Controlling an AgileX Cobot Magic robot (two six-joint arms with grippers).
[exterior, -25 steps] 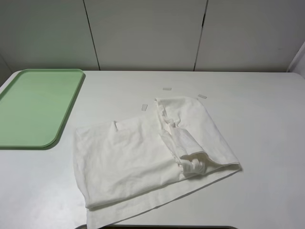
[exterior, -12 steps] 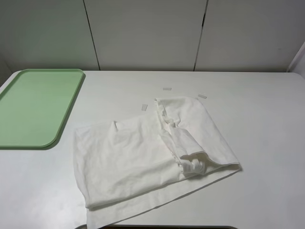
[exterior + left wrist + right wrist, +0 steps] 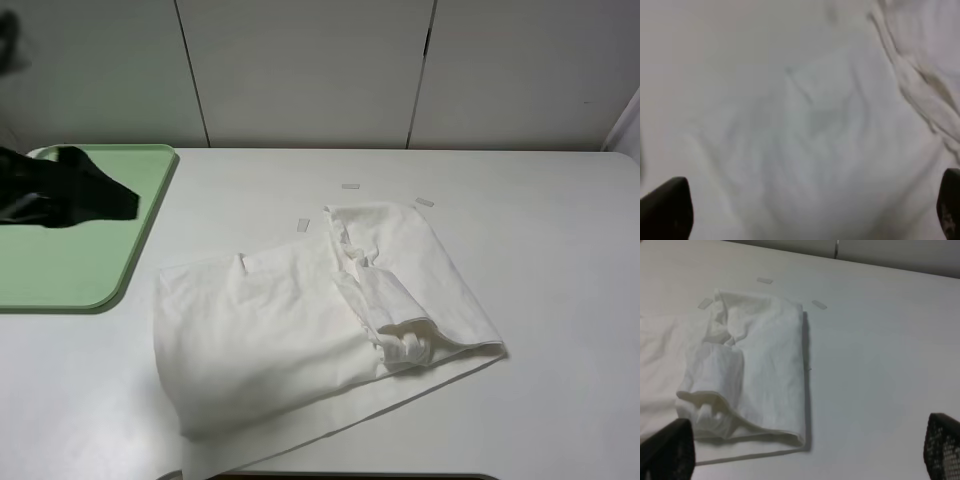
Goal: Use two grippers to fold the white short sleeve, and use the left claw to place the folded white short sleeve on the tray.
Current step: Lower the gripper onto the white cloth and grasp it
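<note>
Entering the high view at its far left, the bulky black left arm (image 3: pixel 70 192) hangs blurred above the flat pale-green rectangular plastic tray (image 3: pixel 60 275). In its wrist view the left hand (image 3: pixel 807 207) has its two fingers spread wide and holds nothing, with wrinkled cloth lying just ahead of and below it. That cloth is the large plain white thin-fabric T-shirt (image 3: pixel 290 335). It lies crumpled on the white surface (image 3: pixel 560 260) to the right of the left arm, apart from the tray, with one side doubled over into a bunched roll. Small white tape strips (image 3: pixel 350 186) sit on the surface just past the shirt's far edge. The right hand (image 3: pixel 805 455) is also spread and empty, and the rolled side lies ahead of it.

The step in hand looks like the first reach before any fold. To do it well, each hand should probably settle on an outer edge of the shirt and pinch the cloth cleanly. Both would then lift together, so the fabric neither drags nor twists. The bunched roll may need flattening first.

A second ago no arm showed in the high view; now the left one has come in over the tray. The shirt, tray and strips lie as they did.
</note>
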